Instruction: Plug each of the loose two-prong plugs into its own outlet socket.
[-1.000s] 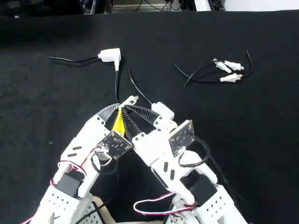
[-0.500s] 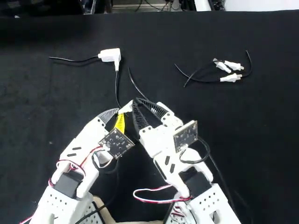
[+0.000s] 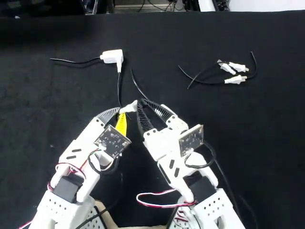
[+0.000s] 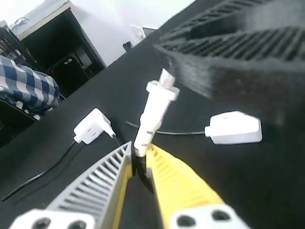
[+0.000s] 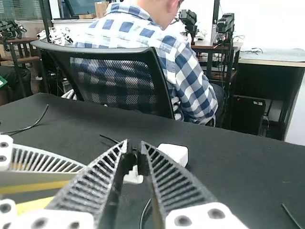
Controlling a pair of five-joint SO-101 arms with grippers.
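Plug [image 4: 155,107] hanging above table between arms, left gripper [image 4: 139,155] pinching its cord end. Right gripper [image 5: 134,143] hovering alongside, jaws shut. Looking light, rigid, slippery; gripping flat body sides probably safest.

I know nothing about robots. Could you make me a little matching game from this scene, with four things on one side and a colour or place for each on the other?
Things:
1. left gripper
2. right gripper
3. outlet socket
4. three loose plugs

Descriptions:
A. lying together off to the right, away from both arms
B. black
C. grey and yellow, shut on a white plug
D. white block, farther out on the left side

Pairs: 1-C, 2-B, 3-D, 4-A.
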